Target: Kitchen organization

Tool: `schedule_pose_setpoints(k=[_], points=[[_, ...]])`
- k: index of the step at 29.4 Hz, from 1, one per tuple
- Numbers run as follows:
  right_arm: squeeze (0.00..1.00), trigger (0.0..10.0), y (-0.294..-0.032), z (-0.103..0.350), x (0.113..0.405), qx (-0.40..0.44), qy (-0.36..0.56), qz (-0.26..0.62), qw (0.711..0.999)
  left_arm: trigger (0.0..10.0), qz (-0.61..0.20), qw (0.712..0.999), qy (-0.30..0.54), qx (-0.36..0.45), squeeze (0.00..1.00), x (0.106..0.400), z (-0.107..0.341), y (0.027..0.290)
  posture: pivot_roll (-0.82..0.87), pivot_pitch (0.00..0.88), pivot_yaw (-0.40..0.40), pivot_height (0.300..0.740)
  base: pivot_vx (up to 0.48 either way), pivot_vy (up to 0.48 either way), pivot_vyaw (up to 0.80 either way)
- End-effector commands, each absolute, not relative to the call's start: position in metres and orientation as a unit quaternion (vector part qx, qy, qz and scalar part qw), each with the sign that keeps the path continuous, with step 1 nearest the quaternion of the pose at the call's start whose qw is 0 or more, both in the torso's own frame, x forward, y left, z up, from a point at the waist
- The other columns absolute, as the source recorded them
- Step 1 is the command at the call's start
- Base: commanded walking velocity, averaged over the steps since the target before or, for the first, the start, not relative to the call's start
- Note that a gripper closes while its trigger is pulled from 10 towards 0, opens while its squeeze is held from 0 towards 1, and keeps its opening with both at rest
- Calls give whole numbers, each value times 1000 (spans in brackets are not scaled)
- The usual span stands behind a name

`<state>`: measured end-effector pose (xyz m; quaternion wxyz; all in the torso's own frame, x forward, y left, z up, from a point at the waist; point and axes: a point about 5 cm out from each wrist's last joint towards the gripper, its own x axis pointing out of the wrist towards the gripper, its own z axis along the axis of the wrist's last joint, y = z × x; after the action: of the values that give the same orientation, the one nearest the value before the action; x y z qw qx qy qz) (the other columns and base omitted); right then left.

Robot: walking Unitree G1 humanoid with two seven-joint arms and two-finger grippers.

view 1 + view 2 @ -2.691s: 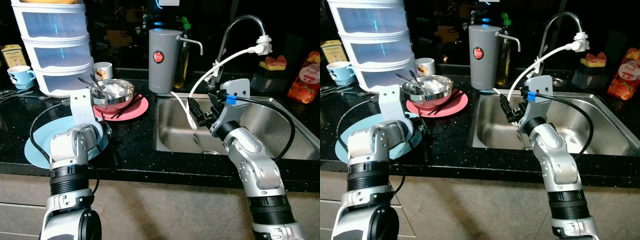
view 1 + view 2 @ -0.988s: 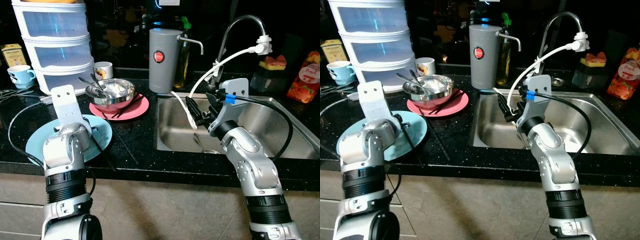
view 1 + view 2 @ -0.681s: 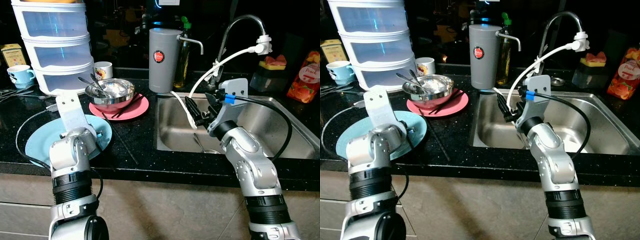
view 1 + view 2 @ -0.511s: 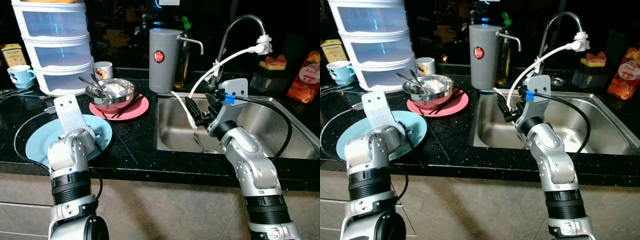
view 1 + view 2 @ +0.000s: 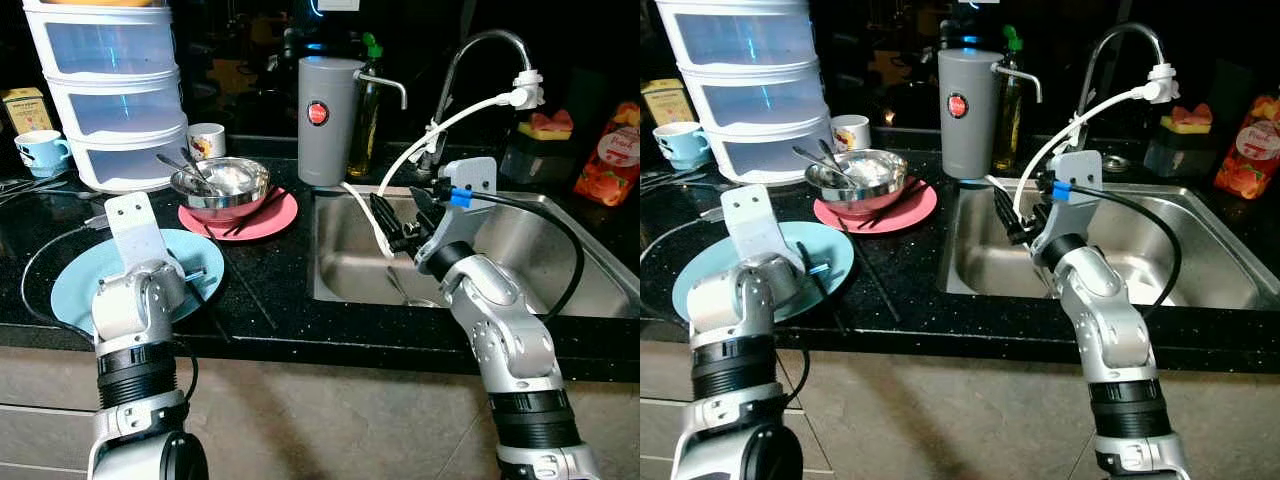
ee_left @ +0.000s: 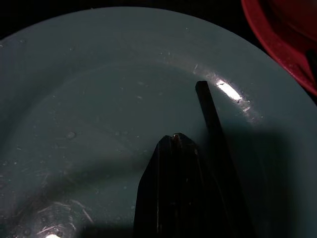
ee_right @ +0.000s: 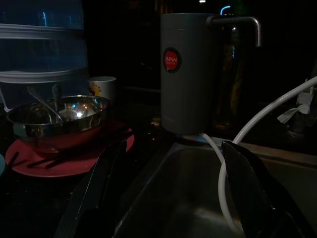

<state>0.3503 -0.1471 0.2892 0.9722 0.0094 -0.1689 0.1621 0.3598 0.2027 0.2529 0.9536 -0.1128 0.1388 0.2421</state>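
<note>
Your left claw [image 6: 174, 144] sits pinched together over the blue plate [image 5: 75, 285] at the tabletop's front edge, chopstick [image 6: 208, 106] alongside. Spread it first, then slide under the rim. Right claw [image 5: 397, 222] idles wide apart over the sink [image 5: 560, 250].

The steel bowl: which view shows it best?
The left eye view: the steel bowl sits well lit on the red plate, with spoons inside. The right eye view shows the same. The right wrist view shows it side-on and dark.
</note>
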Motion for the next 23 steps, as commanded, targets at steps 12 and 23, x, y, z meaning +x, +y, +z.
schedule_pose_setpoints(k=[12,23], points=[[0,10000,-147,294,349,16,-176,162,971,10000,238,966,83,-56,1000,362,271,203,90,103,-24,740,0,0,0],[0,10000,-147,294,349,17,-176,162,971,10000,226,968,98,-49,0,365,266,197,87,106,-21,740,0,0,0]])
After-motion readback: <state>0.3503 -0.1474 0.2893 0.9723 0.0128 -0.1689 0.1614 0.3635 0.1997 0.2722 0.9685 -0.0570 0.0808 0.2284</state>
